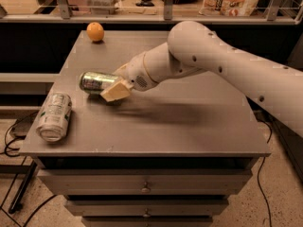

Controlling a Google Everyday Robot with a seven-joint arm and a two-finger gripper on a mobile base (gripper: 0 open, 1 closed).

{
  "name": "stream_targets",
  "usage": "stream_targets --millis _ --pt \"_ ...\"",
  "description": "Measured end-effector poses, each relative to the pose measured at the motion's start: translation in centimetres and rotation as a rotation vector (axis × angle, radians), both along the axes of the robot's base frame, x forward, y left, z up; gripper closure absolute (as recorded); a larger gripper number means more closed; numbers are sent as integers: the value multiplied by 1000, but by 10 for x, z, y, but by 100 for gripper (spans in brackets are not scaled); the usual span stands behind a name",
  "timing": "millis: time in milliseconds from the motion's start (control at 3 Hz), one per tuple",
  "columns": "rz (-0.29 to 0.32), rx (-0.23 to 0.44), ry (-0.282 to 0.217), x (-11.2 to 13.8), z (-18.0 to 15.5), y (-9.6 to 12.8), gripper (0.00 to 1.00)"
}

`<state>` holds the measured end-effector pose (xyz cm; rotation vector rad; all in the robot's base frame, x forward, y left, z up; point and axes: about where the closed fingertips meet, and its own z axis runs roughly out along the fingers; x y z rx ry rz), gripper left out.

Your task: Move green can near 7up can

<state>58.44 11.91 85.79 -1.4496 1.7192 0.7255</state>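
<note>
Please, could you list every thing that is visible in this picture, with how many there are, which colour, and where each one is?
green can: 1, dark shiny green, sideways at the opening gripper, on the table's left half
7up can: 1, pale silver with green print, on its side near the table's front left corner
orange: 1, orange, back left of the table
table: 1, grey, centre
drawers: at least 2, grey, under the tabletop
cables: a few, black, on the floor at the left
arm: 1, white, reaching in from the right
gripper: 1, cream, opening to let go of the green can
</note>
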Motion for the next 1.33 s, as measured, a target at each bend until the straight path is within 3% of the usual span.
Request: stream_targets --millis 667,1000,1333 --pt "55 29 42 -29 -10 23 14" --pt "30 40 50 -34 -17 22 0" --pt "29 40 50 -34 -17 21 0"
